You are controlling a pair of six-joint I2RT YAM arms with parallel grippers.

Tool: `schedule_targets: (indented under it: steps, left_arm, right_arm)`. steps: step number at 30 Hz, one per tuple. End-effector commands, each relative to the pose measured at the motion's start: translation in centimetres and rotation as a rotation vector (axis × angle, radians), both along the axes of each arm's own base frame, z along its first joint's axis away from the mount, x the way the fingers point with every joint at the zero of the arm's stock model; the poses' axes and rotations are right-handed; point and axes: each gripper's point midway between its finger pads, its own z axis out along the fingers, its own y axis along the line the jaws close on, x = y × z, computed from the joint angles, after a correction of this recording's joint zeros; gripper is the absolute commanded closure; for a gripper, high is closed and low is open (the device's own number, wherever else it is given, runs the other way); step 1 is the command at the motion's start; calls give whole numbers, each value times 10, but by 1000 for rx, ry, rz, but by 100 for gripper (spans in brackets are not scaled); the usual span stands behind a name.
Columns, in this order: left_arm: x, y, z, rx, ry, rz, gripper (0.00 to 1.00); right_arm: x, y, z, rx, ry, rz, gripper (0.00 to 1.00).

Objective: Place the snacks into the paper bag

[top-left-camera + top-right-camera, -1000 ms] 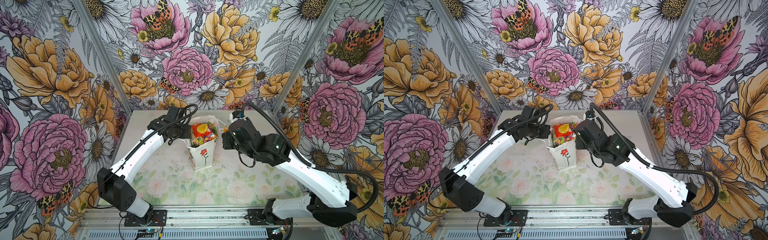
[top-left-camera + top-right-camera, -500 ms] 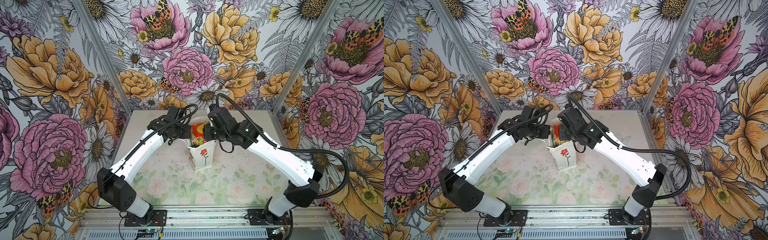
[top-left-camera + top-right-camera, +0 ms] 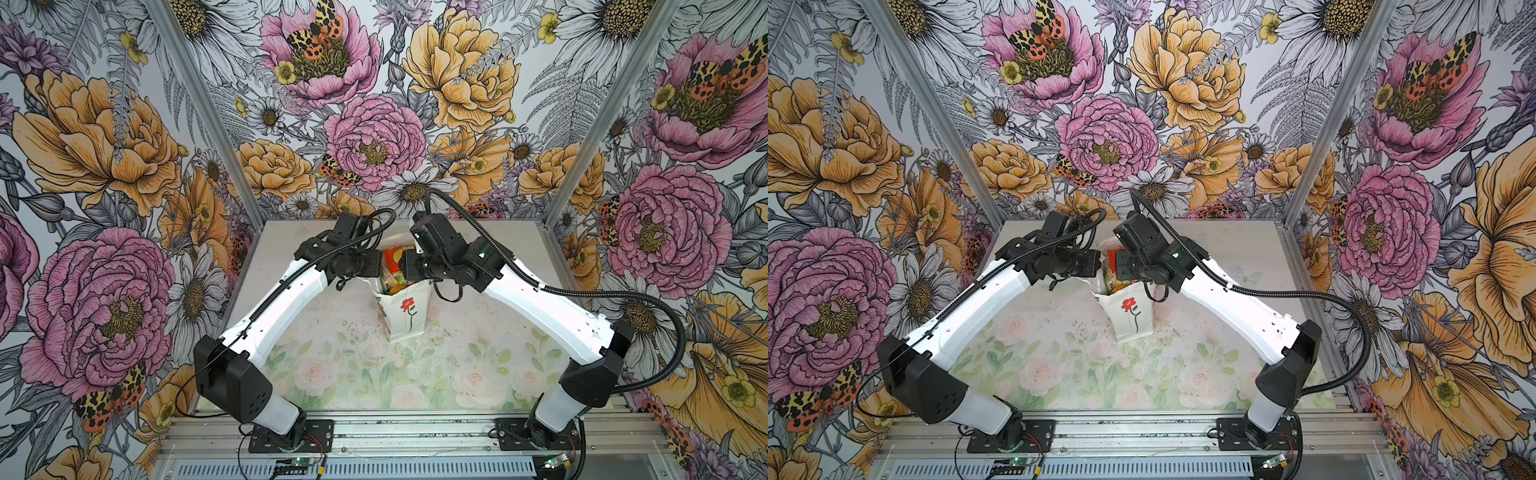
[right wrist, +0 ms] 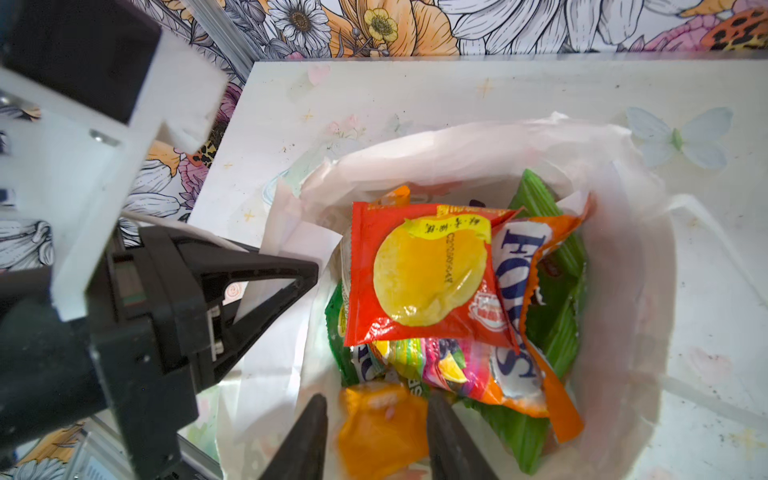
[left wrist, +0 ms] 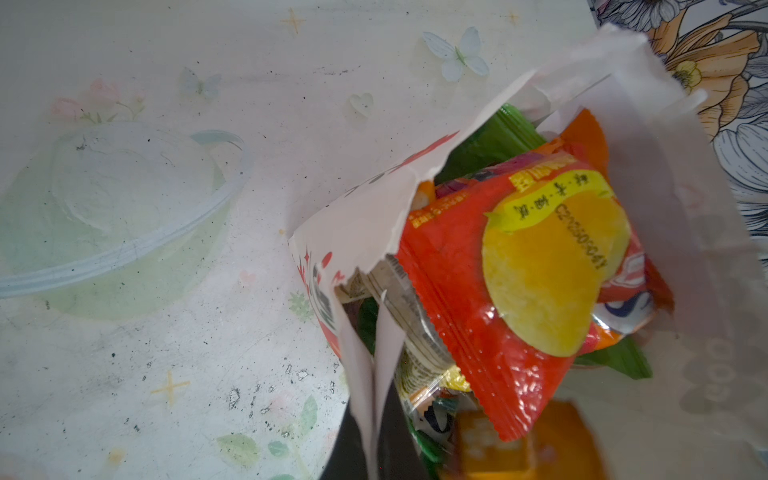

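Right wrist, right gripper (image 4: 376,401): jaws now parted around orange packet (image 4: 382,436)
left gripper (image 4: 309,274): stays pinched on paper bag (image 4: 623,291) rim

1. You are reading "FOX'S" in dark blue letters on the white patch of the FOX'S packet (image 4: 517,259) in the right wrist view. The letters are running sideways, and a crease is splitting off the "S".
2. You are seeing a printed code beginning "C2" on the yellow crisp pictured on the red-yellow packet (image 5: 536,286). Its other digits are blurring.
3. Small Chinese characters are crossing that packet's yellow-green band, too small to make out.
4. Red print is showing on the paper bag (image 5: 357,216), too blurred to read.
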Motion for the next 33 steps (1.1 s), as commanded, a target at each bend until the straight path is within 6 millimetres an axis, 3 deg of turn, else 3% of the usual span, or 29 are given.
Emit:
schedule_targets:
  steps: [1,8,10,15,20,27,33]
  left_arm:
    - [3,2,31,-30,-109,3,100]
    - [3,3,31,-30,-110,4,100]
    - [4,3,31,-30,-109,6,100]
    - [4,3,31,-28,-110,4,100]
    - [3,3,31,-29,-111,4,100]
    - [4,3,32,-31,-111,5,100]
    - [3,3,31,-33,-108,3,100]
  right_arm:
    - [5,2,12,34,-24,-5,49]
    - [12,-19,20,22,-59,-57,48]
    - [23,-35,21,7,-71,-101,49]
    - [42,-72,13,-69,-89,-204,48]
    - [56,-93,0,-116,-69,-260,45]
    - [66,-90,-22,-137,-15,-249,43]
    - [70,-78,-44,-150,46,-208,55]
